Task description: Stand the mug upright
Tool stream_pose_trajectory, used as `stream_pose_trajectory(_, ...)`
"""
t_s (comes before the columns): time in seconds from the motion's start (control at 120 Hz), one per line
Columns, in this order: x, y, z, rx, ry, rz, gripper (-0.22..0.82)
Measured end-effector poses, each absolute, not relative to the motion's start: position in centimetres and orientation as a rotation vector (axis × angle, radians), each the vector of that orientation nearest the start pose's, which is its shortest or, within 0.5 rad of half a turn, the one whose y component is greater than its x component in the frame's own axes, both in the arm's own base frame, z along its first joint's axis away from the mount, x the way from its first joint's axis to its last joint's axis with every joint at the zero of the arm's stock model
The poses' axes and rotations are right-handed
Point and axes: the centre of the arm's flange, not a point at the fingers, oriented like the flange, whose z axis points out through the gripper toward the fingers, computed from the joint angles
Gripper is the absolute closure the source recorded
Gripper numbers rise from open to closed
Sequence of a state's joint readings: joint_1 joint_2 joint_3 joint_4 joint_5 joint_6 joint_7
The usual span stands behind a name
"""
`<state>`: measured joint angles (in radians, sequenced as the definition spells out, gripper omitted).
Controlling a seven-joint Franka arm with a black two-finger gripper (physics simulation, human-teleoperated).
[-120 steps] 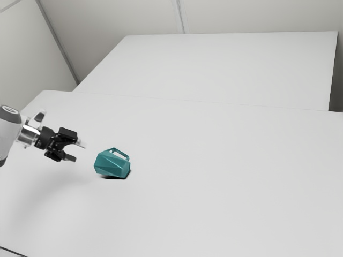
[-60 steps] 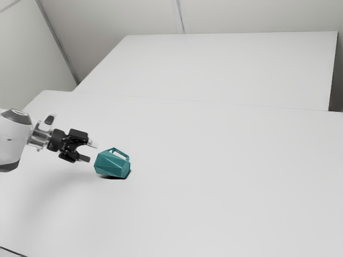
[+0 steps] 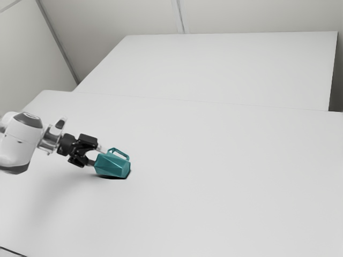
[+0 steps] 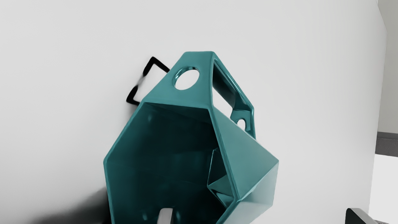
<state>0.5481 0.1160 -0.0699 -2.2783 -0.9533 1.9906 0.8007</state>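
Observation:
A faceted teal mug [image 3: 112, 165] lies on its side on the white table, its handle upward and its mouth facing the gripper [image 3: 97, 156], which is at the mouth end in the exterior view. In the wrist view I look into the hollow of the mug [image 4: 168, 140]. The gripper [image 4: 259, 217] stands open there: one fingertip is in front of or inside the mouth, the other apart, outside the mug's wall. How deep the first tip reaches I cannot tell.
The white table [image 3: 225, 176] stretches toward the exterior view's right. Behind it is another pale flat surface [image 3: 214, 67], with light walls beyond. A dark cable [image 3: 12, 251] lies at the exterior view's lower left corner.
My arm has moved toward the exterior view's right and slightly lower, bringing the open gripper from a gap away up to the mug's mouth. The mug has stayed where it was.

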Motion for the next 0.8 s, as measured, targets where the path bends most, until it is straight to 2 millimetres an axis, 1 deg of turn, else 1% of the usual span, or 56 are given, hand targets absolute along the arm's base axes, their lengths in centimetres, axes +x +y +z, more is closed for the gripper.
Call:
stream_pose_trajectory(0.075, 46.72, 18.16, 29.57, 2.268, 0.31, 0.204, 0.02)
stream_pose_trajectory(0.133, 46.81, 18.01, 29.55, 2.268, 0.31, 0.206, 0.06)
stream_pose_trajectory(0.458, 47.07, 18.0, 29.67, 2.28, 0.315, 0.223, 0.4)
stream_pose_trajectory(0.617, 47.16, 17.99, 29.75, 2.285, 0.315, 0.228, 0.53)
stream_pose_trajectory(0.8, 47.54, 17.79, 30.38, 2.293, 0.302, 0.242, 0.67)
